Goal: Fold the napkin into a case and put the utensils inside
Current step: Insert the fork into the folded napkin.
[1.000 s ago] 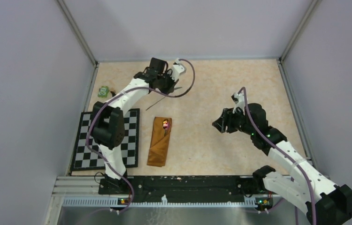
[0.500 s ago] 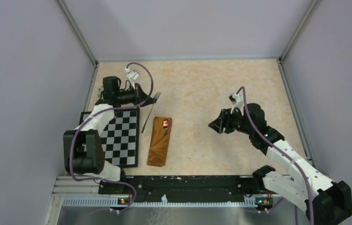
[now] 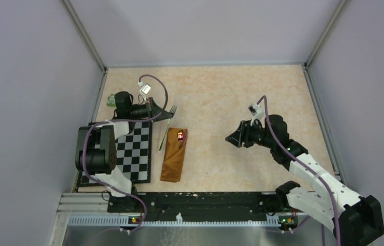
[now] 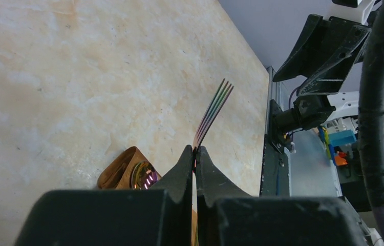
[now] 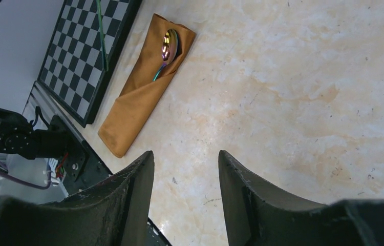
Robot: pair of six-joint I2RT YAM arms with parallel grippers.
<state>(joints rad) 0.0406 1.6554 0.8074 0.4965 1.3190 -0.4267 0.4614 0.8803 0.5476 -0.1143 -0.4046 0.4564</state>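
The rust-orange napkin lies folded as a narrow case [image 3: 174, 155] with a diagonal flap, right of the checkered mat. An iridescent spoon [image 3: 180, 136] sticks out of its far end; it also shows in the right wrist view [image 5: 168, 43]. My left gripper [image 3: 158, 111] is shut on a fork [image 3: 168, 123], held above the table just left of the case's far end; its tines [image 4: 215, 105] show in the left wrist view past the closed jaws. My right gripper [image 3: 232, 137] is open and empty, over bare table right of the case [image 5: 144, 87].
A black-and-white checkered mat [image 3: 133, 159] lies left of the case, partly under my left arm. A small green toy [image 3: 111, 99] sits at the far left by the wall. The black rail [image 3: 200, 201] runs along the near edge.
My left arm swung from the far middle of the table to the left, carrying the fork, and now holds it beside the case's far end. The right gripper shifted slightly left.
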